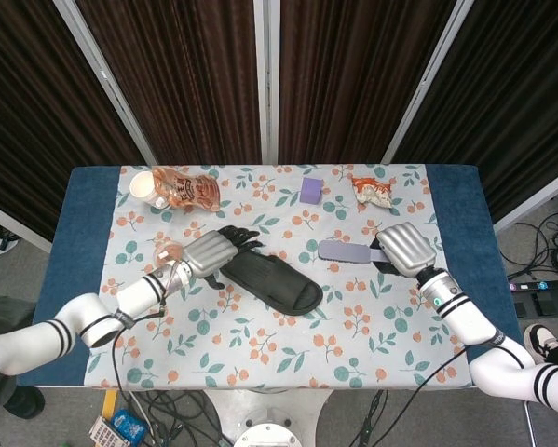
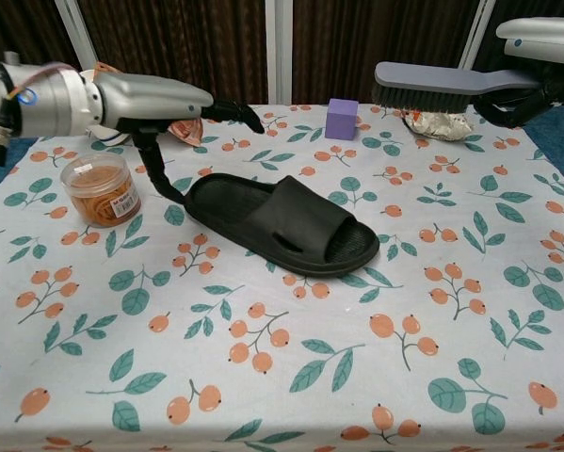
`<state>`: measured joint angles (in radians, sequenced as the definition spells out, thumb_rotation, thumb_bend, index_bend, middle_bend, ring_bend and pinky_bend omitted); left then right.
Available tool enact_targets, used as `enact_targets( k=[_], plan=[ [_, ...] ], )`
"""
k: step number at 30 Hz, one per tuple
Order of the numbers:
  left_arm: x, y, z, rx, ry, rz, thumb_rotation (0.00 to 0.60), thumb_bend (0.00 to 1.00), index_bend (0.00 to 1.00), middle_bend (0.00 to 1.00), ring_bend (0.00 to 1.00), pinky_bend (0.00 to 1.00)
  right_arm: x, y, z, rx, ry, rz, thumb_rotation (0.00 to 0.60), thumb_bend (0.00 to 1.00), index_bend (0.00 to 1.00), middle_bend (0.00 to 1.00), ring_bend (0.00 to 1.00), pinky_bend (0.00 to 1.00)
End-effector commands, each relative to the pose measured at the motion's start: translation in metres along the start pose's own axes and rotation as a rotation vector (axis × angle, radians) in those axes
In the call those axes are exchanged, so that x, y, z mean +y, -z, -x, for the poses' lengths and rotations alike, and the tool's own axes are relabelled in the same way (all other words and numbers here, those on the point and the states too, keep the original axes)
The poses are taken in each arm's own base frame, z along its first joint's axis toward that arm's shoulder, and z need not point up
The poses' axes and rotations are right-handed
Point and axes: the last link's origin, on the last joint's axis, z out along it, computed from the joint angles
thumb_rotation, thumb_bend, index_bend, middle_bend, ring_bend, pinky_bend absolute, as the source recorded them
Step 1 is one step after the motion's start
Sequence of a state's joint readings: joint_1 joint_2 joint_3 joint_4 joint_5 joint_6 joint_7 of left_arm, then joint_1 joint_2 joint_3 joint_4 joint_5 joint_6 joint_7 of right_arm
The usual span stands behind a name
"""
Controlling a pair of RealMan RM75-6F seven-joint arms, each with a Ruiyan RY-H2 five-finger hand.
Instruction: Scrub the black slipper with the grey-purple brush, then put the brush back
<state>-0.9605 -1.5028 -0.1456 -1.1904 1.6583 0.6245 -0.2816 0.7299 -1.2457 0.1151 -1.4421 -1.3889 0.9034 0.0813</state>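
The black slipper (image 1: 274, 279) (image 2: 282, 222) lies slantwise at mid-table, heel to the left. My left hand (image 1: 209, 251) (image 2: 154, 97) hovers at that heel with its fingers spread and nothing in them. Its thumb reaches down beside the heel's rim. My right hand (image 1: 406, 249) (image 2: 538, 38) grips the handle of the grey-purple brush (image 1: 344, 251) (image 2: 446, 83). The brush is held level above the table, bristles down, to the right of the slipper's toe and apart from it.
At the back left stand a paper cup (image 2: 91, 111) and an orange snack bag (image 1: 187, 189). A clear jar (image 2: 101, 188) sits just left of my left hand. A purple block (image 2: 341, 119) and a crumpled packet (image 2: 436, 121) lie at the back right.
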Motion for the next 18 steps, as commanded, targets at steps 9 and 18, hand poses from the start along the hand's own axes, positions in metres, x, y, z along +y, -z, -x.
enact_targets(
  k=[9,18],
  plan=[
    [-0.002,-0.037,0.025,-0.103,-0.043,-0.07,0.6,0.15,0.14,0.12,0.07,0.12,-0.003,-0.005,0.011,-0.026,0.005,-0.008,0.6,0.47,1.0,1.0,1.0,1.0],
    [-0.01,-0.045,0.031,-0.125,0.007,-0.126,0.6,0.22,0.21,0.22,0.11,0.14,-0.004,-0.006,0.019,-0.048,0.008,-0.01,0.6,0.47,1.0,1.0,1.0,1.0]
  ],
)
